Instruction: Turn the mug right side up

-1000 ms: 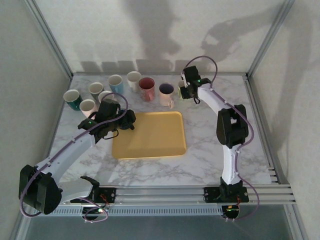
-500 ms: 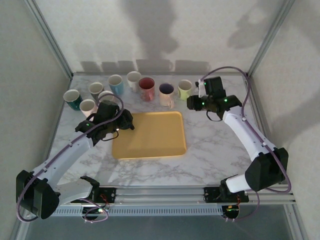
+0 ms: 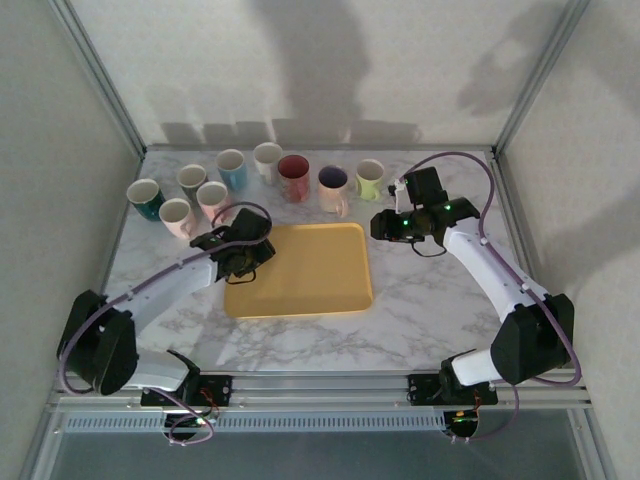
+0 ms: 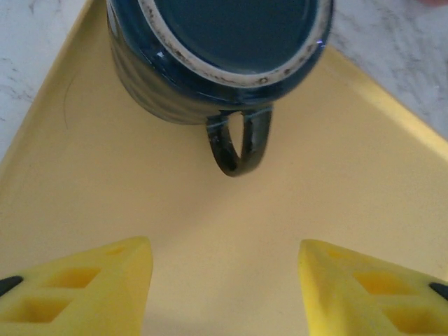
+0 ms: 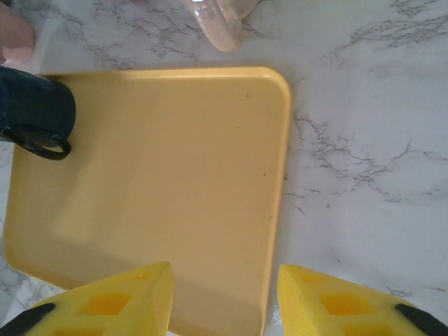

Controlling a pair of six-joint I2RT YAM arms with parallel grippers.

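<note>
We are looking at a yellow tray [image 3: 310, 270]. The left gripper [image 4: 224, 276] is hovering over its far left corner, spread wide, holding nothing. The right gripper [image 5: 224, 297] is hanging open and empty beside its far right corner. The mug [image 4: 224, 42] is sitting base-up in the far left corner.

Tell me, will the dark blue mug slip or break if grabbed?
The dark blue mug looks glazed and shiny, so it may be slippery; its handle is probably a safer grip. It seems stiff ceramic, so it could chip if dropped. Sitting upside down on the yellow tray, it probably won't roll.
</note>
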